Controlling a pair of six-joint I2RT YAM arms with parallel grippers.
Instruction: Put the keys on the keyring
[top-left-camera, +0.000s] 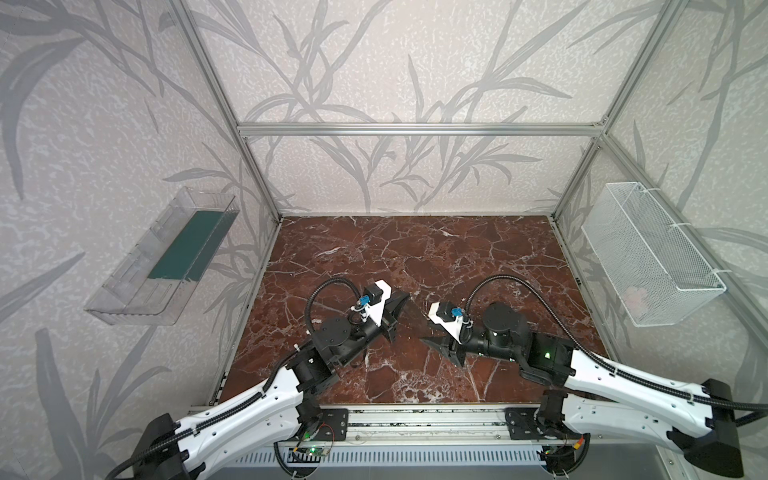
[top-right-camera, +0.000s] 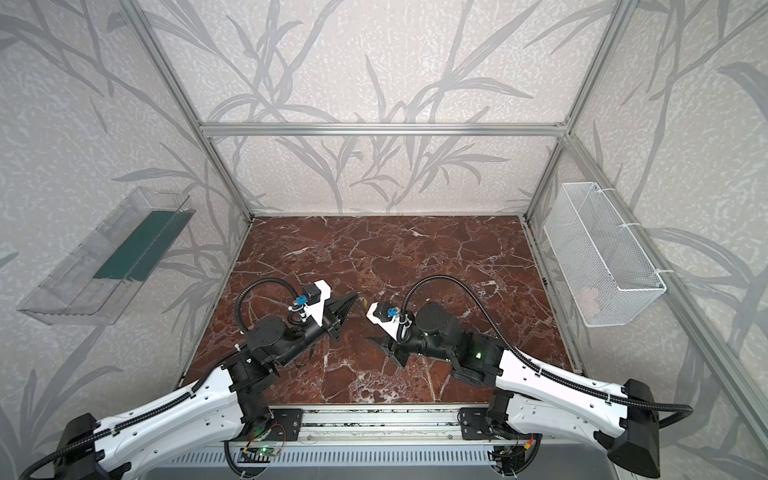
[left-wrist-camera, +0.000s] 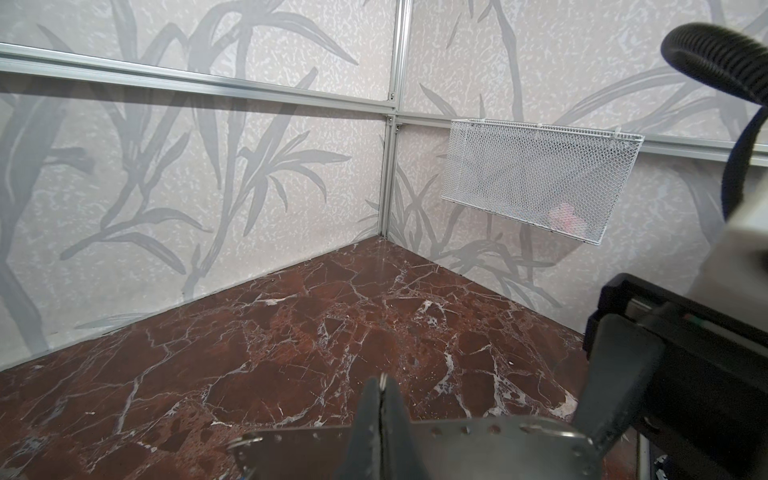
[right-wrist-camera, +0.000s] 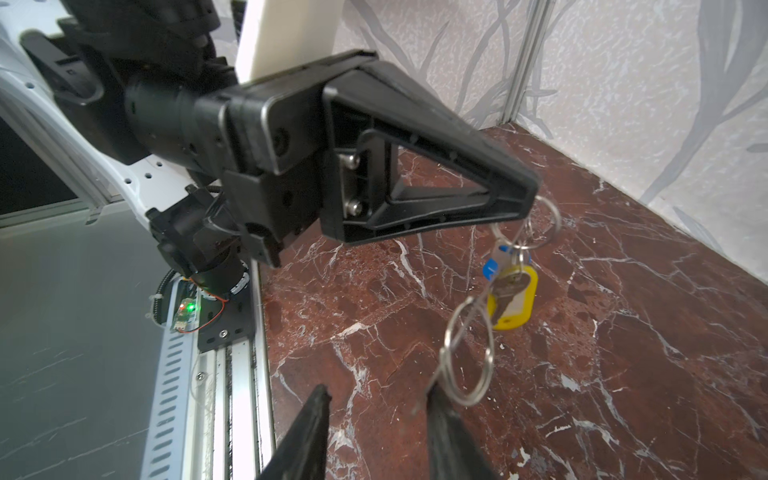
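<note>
Keys (right-wrist-camera: 509, 291) dangle below the small wire ring (right-wrist-camera: 556, 222) clenched by left fingers (right-wrist-camera: 498, 183), held up so they hang freely; right fingers (right-wrist-camera: 446, 432) stand released beside the large keyring (right-wrist-camera: 491, 353).

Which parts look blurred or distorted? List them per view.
Right wrist view: the wire ring and the right end effector are soft, the yellow tag sharper. Left wrist view: the metal plate nearest the lens is blurred. Both top views: wide-angle perspective splays the frame posts.

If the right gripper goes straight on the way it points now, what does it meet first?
Probably the large wire ring hanging from the key bunch in the shut left gripper, close by one fingertip of the open right gripper; depth is unclear.
</note>
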